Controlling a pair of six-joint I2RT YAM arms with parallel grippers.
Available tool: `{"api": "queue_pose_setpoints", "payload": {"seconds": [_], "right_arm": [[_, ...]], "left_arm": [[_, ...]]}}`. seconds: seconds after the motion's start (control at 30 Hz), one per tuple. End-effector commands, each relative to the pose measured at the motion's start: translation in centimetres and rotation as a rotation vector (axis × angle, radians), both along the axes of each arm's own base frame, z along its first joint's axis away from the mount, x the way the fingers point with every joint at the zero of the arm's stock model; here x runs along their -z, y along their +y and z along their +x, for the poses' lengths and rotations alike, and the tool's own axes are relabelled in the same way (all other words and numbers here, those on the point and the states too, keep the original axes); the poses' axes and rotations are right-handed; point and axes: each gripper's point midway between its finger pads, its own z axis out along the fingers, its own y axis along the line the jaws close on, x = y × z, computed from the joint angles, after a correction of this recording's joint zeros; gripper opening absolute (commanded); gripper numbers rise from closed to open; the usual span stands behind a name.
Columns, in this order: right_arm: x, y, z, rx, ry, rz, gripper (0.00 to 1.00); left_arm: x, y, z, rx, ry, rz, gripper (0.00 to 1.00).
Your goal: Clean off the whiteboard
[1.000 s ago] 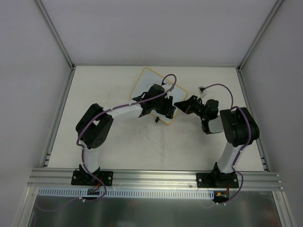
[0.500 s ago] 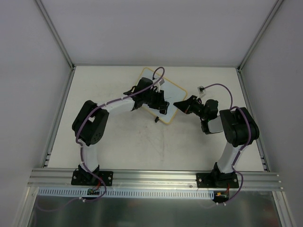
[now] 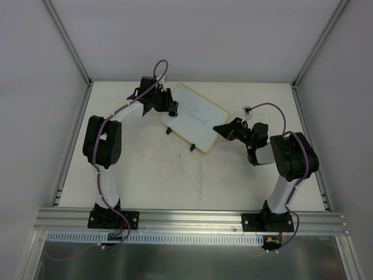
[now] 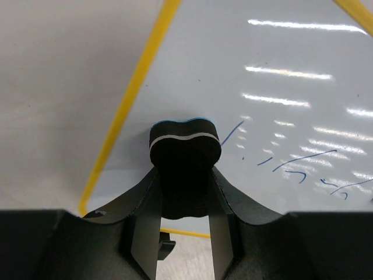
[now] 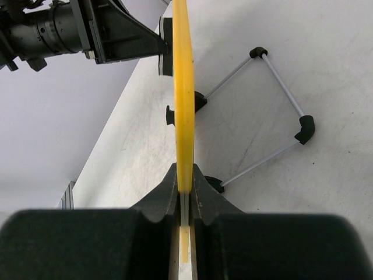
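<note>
Small rectangular white whiteboard w/ yellow frame (image 3: 196, 118) stands tilted at far centre of pale table (image 3: 145, 175). Right gripper (image 3: 223, 129) fingers clamped on its right edge. Left gripper (image 4: 185, 192) fingers pinch black eraser block (image 4: 185, 146), tip touching board's left part, near blue scribbles (image 4: 303, 166).

The whiteboard (image 3: 195, 118) is glossy white inside a thin yellow frame (image 4: 131, 111), with thin blue scribbles (image 4: 291, 166) at 3 o'clock of the eraser (image 4: 185, 153), which is black with one white stripe and a blue rim at 12 o'clock. The left pincer (image 4: 185, 172) and right pincer (image 5: 184, 175) are matt black. Purple cables (image 3: 160, 67) trail over the off-white surface (image 3: 175, 175), which is faintly scuffed grey
</note>
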Motion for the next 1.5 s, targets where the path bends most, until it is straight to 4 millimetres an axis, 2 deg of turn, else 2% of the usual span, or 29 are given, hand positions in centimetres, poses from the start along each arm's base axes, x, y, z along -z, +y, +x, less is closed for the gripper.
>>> {"api": "queue_pose_setpoints", "payload": {"seconds": [0.0, 0.2, 0.37, 0.53, 0.63, 0.93, 1.03, 1.13, 1.17, 1.23, 1.47], "right_arm": [[-4.3, 0.8, 0.1, -0.036, -0.255, 0.013, 0.00], [-4.3, 0.9, 0.0, -0.039, -0.255, 0.013, 0.00], [-4.3, 0.8, 0.1, -0.038, -0.254, 0.014, 0.00], [-4.2, 1.0, 0.1, -0.044, -0.250, 0.016, 0.00], [-4.1, 1.0, 0.1, -0.046, -0.249, 0.015, 0.00], [-4.2, 0.9, 0.1, -0.044, -0.250, 0.014, 0.00], [-4.3, 0.9, 0.1, -0.044, -0.252, 0.017, 0.00], [-4.4, 1.0, 0.0, -0.046, -0.252, 0.017, 0.00], [-4.3, 1.1, 0.0, -0.049, -0.252, 0.017, 0.00], [-4.4, 1.1, 0.0, -0.047, -0.255, 0.018, 0.00], [-4.4, 1.1, 0.0, -0.050, -0.255, 0.018, 0.00]], "left_arm": [[-1.5, 0.6, 1.9, 0.003, -0.040, 0.009, 0.00], [-1.4, -0.1, 2.7, 0.032, -0.045, 0.001, 0.00], [-1.0, -1.6, 1.5, 0.067, -0.024, -0.011, 0.00], [-1.5, -3.4, -0.2, 0.092, -0.023, -0.007, 0.00], [-1.6, -5.1, -1.7, 0.117, -0.021, -0.003, 0.00], [0.7, -11.4, -7.0, 0.218, 0.011, 0.011, 0.00], [0.8, -12.9, -8.3, 0.241, 0.013, 0.004, 0.00], [1.0, -13.5, -9.3, 0.244, 0.036, -0.012, 0.00], [1.4, -13.8, -10.1, 0.253, 0.056, -0.013, 0.00], [0.9, -14.6, -10.7, 0.270, 0.034, -0.030, 0.00], [1.1, -17.8, -13.9, 0.344, 0.037, -0.035, 0.00]]}}
